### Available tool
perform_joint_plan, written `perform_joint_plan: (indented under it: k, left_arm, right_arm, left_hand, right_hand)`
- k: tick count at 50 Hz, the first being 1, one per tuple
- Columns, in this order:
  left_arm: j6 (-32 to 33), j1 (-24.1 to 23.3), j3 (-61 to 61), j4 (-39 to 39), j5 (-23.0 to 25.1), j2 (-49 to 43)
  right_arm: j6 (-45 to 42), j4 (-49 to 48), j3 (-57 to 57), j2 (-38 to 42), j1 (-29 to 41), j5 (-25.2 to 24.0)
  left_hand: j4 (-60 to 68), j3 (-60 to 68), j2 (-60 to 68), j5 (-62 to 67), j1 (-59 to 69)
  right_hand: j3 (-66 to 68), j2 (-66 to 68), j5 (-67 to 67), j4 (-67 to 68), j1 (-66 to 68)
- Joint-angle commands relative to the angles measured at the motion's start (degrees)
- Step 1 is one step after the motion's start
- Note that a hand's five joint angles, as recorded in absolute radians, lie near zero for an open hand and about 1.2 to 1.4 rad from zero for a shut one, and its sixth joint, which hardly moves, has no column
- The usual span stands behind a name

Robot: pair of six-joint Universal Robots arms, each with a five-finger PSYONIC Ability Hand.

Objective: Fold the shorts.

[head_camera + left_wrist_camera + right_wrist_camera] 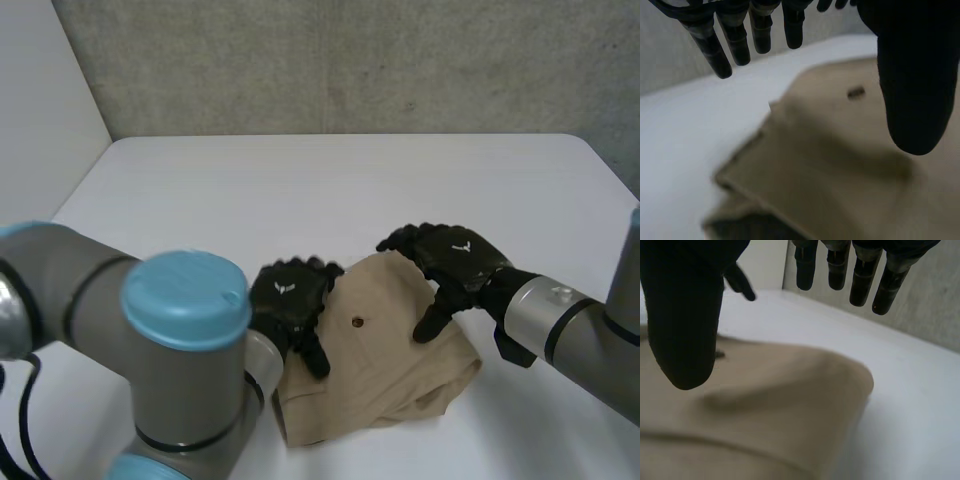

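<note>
The shorts (385,375) lie as a tan, bundled stack on the near middle of the white table (300,190), with 1 small dark button (357,322) on the top layer. My left hand (290,300) is at the stack's left edge, and my right hand (455,258) is at its far right corner, so the 2 hands flank the button. In the left wrist view my fingers (720,55) are straight and spread over bare table past the cloth's edge. My thumb (912,90) stands apart over the fabric, and nothing is grasped. In the right wrist view that hand is released too: its fingers (860,280) hang straight beyond the rounded fold and its thumb (685,330) is over the cloth. I cannot tell whether either thumb touches the fabric.

My left arm's light-blue cap (185,297) stands in front of the table's near left part. A grey concrete wall (350,60) rises behind the table. Each hand's back bears 1 small white emblem, and I can read no writing on it.
</note>
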Motion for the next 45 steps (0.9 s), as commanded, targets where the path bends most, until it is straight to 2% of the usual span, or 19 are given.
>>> perform_joint_plan:
  k: [1, 8, 17, 20, 27, 30, 31, 34, 35, 37, 39, 42, 43, 45]
  left_arm:
    - [-1.6, -2.8, -2.9, -0.8, -4.7, -2.7]
    - [-0.8, -2.8, -3.0, 0.4, -4.6, -5.3]
    - [-0.6, -2.7, -1.3, 0.2, -4.6, -8.1]
    - [-0.6, -2.3, -0.7, 0.2, -4.5, -5.9]
    - [-0.3, -1.7, 2.3, 0.1, -4.4, 5.4]
    - [1.2, 0.7, 5.2, -0.9, -4.3, 9.7]
    - [1.7, 1.7, 5.8, -1.3, -4.2, 10.8]
    - [3.2, 4.3, 7.3, -2.7, -4.0, 12.4]
    - [5.1, 6.9, 8.6, -4.6, -3.4, 13.9]
    - [7.5, 10.5, 12.9, -10.1, 0.3, 15.8]
    - [7.1, 13.1, 15.7, -15.1, 4.4, 16.7]
    - [6.6, 17.2, 17.0, -19.3, 7.2, 17.9]
    - [6.1, 19.6, 17.0, -21.0, 8.4, 18.9]
    - [5.5, 21.4, 16.8, -21.6, 9.1, 19.7]
  right_arm:
    - [-8.4, 7.2, -5.5, 10.7, 0.6, 6.3]
    - [-10.4, 8.0, -5.6, 12.1, 0.2, 10.0]
    - [-10.5, 7.3, -4.2, 11.2, 0.1, 9.8]
    - [-10.5, 6.8, -3.8, 10.2, 0.0, 9.8]
    - [-9.4, 0.8, -4.1, 1.7, 0.2, 10.8]
    - [-8.1, -0.9, -5.1, -2.2, 0.3, 12.3]
    - [-5.3, -2.1, -6.5, -5.7, 0.3, 15.2]
    - [-3.0, -2.3, -7.7, -7.7, 0.2, 17.6]
    - [0.4, -2.2, -9.7, -10.3, 0.2, 20.7]
    - [1.3, -1.9, -10.5, -10.9, 0.3, 21.5]
    - [2.1, 0.3, -12.9, -12.3, 0.3, 23.7]
    - [2.2, 6.3, -16.0, -12.8, 0.3, 26.0]
    - [2.1, 7.0, -16.6, -12.7, 0.6, 26.1]
    - [2.1, 7.7, -17.3, -12.7, 0.7, 26.5]
  left_hand:
    - [-0.1, -0.5, 0.1, -1.0, 0.2]
    - [0.1, -0.4, 0.2, -0.8, 0.4]
    - [0.1, -0.4, 0.2, -0.8, 0.4]
    - [-0.1, -0.5, 0.1, -1.0, 0.2]
    - [0.7, 0.3, 0.9, -0.2, 1.1]
    - [1.4, 1.0, 1.6, 0.5, 1.7]
    - [1.6, 1.1, 1.7, 0.7, 1.9]
    - [1.7, 1.3, 1.9, 0.9, 2.1]
    - [1.6, 1.1, 1.7, 0.7, 1.9]
    - [1.6, 1.1, 1.7, 0.7, 1.9]
    - [1.1, 0.6, 1.2, 0.2, 1.4]
    - [-0.1, -0.5, 0.1, -1.0, 0.2]
    - [-0.3, -0.7, -0.1, -1.2, 0.1]
    - [0.1, -0.4, 0.2, -0.8, 0.4]
  right_hand:
    - [-2.2, -2.5, -3.6, -3.3, -1.6]
    - [-2.2, -2.5, -3.6, -3.3, -1.6]
    - [-2.2, -2.5, -3.6, -3.3, -1.6]
    - [-2.2, -2.5, -3.6, -3.3, -1.6]
    - [-2.2, -2.5, -3.6, -3.3, -1.6]
    - [-2.2, -2.5, -3.6, -3.3, -1.6]
    - [-2.2, -2.5, -3.6, -3.3, -1.6]
    - [-2.2, -2.5, -3.6, -3.3, -1.6]
    - [-2.2, -2.5, -3.6, -3.3, -1.6]
    - [-2.2, -2.5, -3.6, -3.3, -1.6]
    - [-2.2, -2.5, -3.6, -3.3, -1.6]
    - [-2.2, -2.5, -3.6, -3.3, -1.6]
    - [-2.2, -2.5, -3.6, -3.3, -1.6]
    - [-2.2, -2.5, -3.6, -3.3, -1.6]
